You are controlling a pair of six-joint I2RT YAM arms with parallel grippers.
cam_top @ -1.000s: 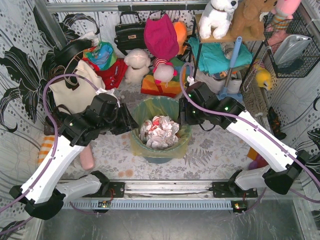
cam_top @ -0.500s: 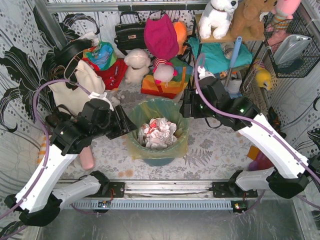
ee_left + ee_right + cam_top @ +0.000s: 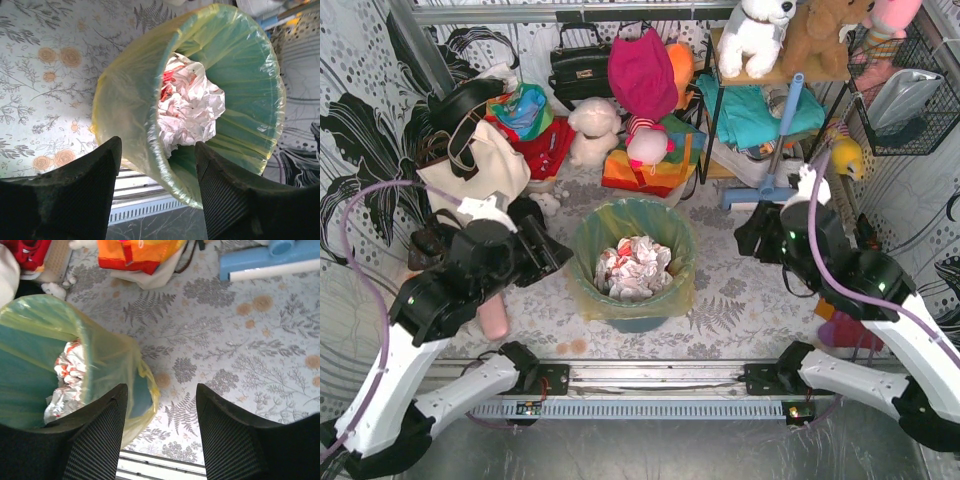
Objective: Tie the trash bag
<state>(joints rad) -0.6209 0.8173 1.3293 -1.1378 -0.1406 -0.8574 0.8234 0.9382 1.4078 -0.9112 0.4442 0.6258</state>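
Thin translucent yellow-green plastic trash bag (image 3: 620, 216) was noted at table centre, lining a round teal plastic bin (image 3: 635, 320), with its rim folded over the lip, untied, and crumpled white paper (image 3: 638, 268) inside. At the bag's 9 o'clock the left gripper (image 3: 545, 255) was stationed, and at 3 o'clock the right gripper (image 3: 750, 232). Both were clear of the bag, probably so that opposite rim edges could be taken. Both sets of jaws were seen parted and empty in the wrist views, which was not clear from overhead. Only the overhead view showed the two arms together.
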